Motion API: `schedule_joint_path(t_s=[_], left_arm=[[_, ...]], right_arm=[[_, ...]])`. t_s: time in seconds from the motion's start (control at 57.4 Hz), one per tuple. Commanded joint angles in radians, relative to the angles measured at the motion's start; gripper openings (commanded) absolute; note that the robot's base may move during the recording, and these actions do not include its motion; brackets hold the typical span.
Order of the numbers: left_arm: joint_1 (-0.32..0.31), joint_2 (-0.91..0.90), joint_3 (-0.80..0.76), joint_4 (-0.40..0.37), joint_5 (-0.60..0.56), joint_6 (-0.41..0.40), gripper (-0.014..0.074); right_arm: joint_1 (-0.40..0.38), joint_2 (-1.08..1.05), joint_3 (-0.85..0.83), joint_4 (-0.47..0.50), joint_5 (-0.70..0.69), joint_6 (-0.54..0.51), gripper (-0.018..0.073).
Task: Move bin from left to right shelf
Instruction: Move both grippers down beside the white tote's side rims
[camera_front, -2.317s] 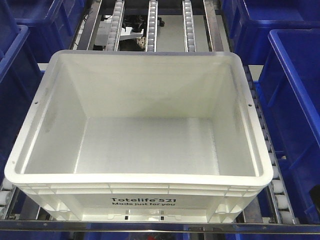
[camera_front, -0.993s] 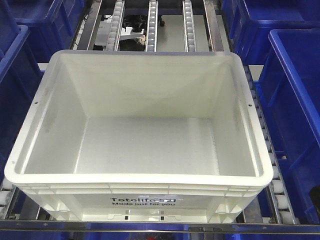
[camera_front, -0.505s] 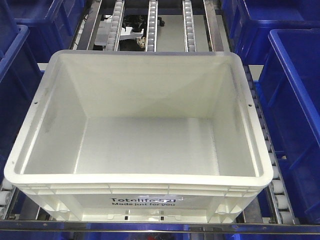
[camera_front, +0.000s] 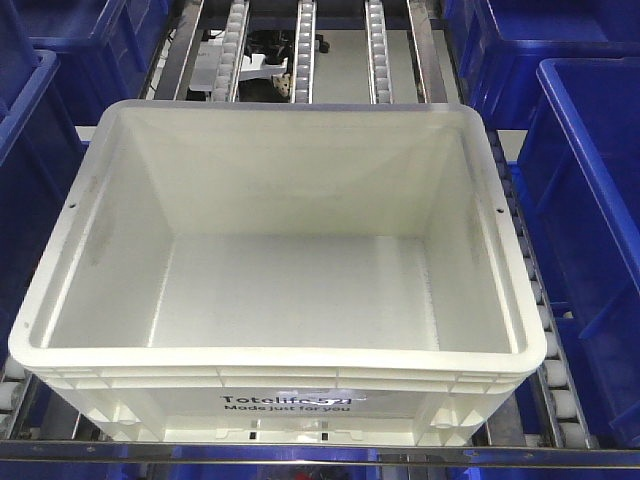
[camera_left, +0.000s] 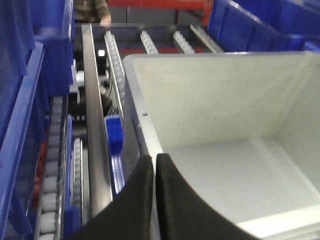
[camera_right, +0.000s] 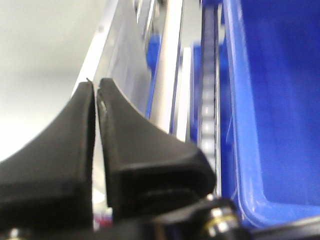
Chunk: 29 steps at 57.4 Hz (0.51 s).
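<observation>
**White bin at the shelf's front edge, blue bins on both sides**

The Totelife bin (camera_front: 280, 355) sits upright and empty on the roller tracks (camera_front: 303, 50) of the shelf. Its printed face meets the front metal bar (camera_front: 150, 452). Dark blue bins crowd it. One blue bin (camera_front: 30, 150) stands along the shelf's left edge and another blue bin (camera_front: 590, 200) along the right, each just beside the white walls, with more at the back corners.

My left pincer (camera_left: 154, 159) has its black fingers drawn together with only a slit between them. Their tips lie over the line of the bin's left rim, and a steel rail (camera_left: 95, 125) runs close alongside. My right pincer (camera_right: 95, 84) is clenched the same way over the bin's right rim, with a blue wall near on its outer side. I see nothing between either pair of fingers.

Neither pincer appears in the front view. Behind the bin, a white bracket and a dark part (camera_front: 265, 60) between the tracks are too small to identify. The right wrist view is heavily blurred.
</observation>
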Motion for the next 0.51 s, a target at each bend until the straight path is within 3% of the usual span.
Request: schedule_joint_path(t_s=[0.0,0.209,0.488], left_arm=[[-0.005,0.109,-0.105,-0.011,-0.004,-0.01,-0.0006],[-0.005,0.256,-0.213,-0.011,-0.006,-0.01,-0.0006],[-0.005,0.269,-0.215,-0.01,-0.025,-0.009,-0.0003]], right_arm=[[0.0,0.126,-0.123,0.001,0.048,-0.018,-0.0008],[0.0,0.347,-0.303,0.036,0.125,-0.017,-0.0008],[0.0,0.426,-0.31,0.042,0.106,-0.017,-0.0003]])
